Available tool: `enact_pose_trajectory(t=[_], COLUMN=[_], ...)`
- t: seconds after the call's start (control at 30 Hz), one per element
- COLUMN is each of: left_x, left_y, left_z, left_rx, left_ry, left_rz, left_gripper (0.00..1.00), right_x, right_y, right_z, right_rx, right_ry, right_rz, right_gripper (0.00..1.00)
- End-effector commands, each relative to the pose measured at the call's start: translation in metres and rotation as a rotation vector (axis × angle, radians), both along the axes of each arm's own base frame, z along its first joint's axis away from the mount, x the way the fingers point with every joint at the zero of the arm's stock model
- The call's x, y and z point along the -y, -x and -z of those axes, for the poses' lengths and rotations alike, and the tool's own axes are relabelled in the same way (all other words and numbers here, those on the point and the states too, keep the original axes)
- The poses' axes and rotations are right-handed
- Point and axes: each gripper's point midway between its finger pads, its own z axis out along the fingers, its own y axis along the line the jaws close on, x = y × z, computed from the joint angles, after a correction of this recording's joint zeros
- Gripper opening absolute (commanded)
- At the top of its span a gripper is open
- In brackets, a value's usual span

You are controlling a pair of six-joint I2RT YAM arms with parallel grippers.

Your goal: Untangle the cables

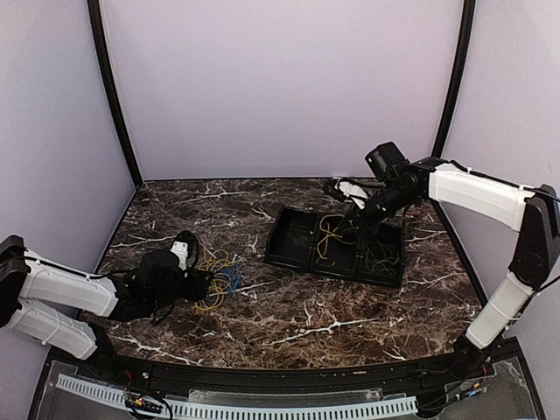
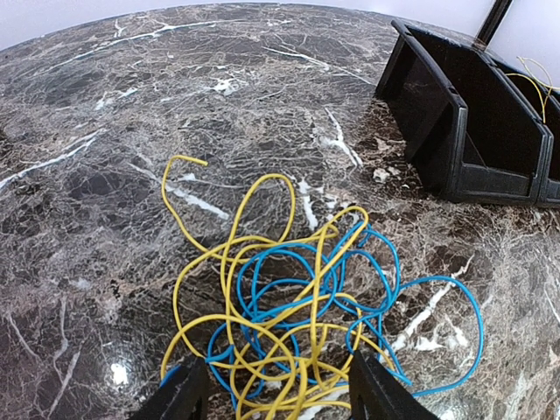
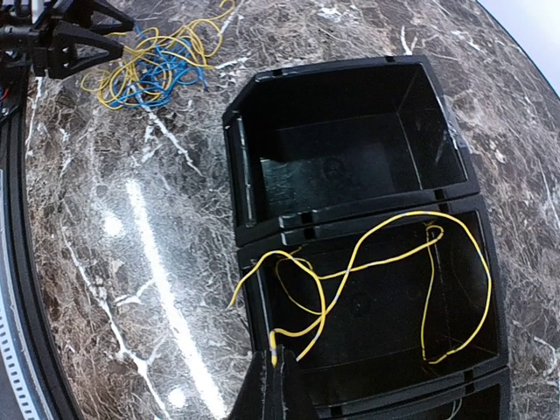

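Left pincer (image 2: 276, 389): jaws spread wide with nothing gripped, low over the table (image 2: 131, 131).
Left fingers (image 2: 179, 395): one on either side of the tangle's near edge. Whether the tips touch any strand cannot be told.
Tangle (image 2: 289, 306): yellow and blue cables looped through one another, lying flat on the table. It starts between the left pincer's fingers and spreads out ahead of it. A blue loop swings out to the pincer's right, and a yellow end pokes out ahead and to its left.
Right pincer (image 3: 275, 363): jaws closed, pinching one end of the yellow cable (image 3: 385, 232), and held above the tray's wall.
Yellow cable: runs from the right pincer's tips out ahead in loose loops over the middle compartment. One loop crosses the wall beside the pincer and hangs over the table.
Tray (image 3: 241, 157): black and split into compartments, directly under and ahead of the right pincer. It is well apart from the left pincer, ahead and to its right.
Grey cable (image 1: 382, 259): thin dark strands in the end compartment, below the right pincer's arm, too small to make out further.
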Motion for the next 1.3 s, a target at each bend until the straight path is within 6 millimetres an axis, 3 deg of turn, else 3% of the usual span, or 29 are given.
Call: enact_pose_trajectory(t=[0.0,0.3,0.37,0.6,0.73,0.8,0.93,1.03,1.13,1.27], left_x=[-0.004,-0.01,-0.01,-0.01,-0.012,-0.013,-0.014,-0.016,-0.014,-0.007], left_y=[0.0,0.003,0.003,0.005,0.007,0.007,0.007,0.006,0.005,0.003], left_z=[-0.008,-0.008,-0.009,-0.01,-0.01,-0.012,-0.015,-0.015,-0.014,-0.013], left_rx=[0.017,0.021,0.02,0.013,0.013,0.013,0.019,0.014,-0.001,-0.044], left_ry=[-0.01,-0.006,-0.005,0.003,0.021,0.024,0.022,0.007,-0.001,0.012], left_rz=[-0.009,-0.024,-0.02,-0.02,-0.028,-0.03,-0.034,-0.044,-0.047,-0.045], left_gripper=[0.57,0.57,0.57,0.57,0.57,0.57,0.57,0.58,0.59,0.59], right_x=[0.01,0.033,0.031,0.018,0.018,0.02,0.019,0.018,0.015,0.01], right_y=[-0.011,-0.003,-0.01,-0.063,-0.092,-0.099,-0.093,-0.087,-0.082,-0.071], right_z=[0.01,0.026,0.03,0.042,0.061,0.076,0.093,0.081,0.052,0.016], right_rx=[-0.031,-0.06,-0.061,-0.03,0.02,0.026,0.033,0.072,0.115,0.17], right_ry=[0.037,0.116,0.122,0.168,0.228,0.269,0.313,0.31,0.28,0.264], right_rz=[0.046,0.081,0.093,0.184,0.224,0.228,0.202,0.194,0.186,0.156], right_gripper=[0.0,0.0,0.0,0.0,0.0,0.0,0.01,0.06,0.12,0.3])
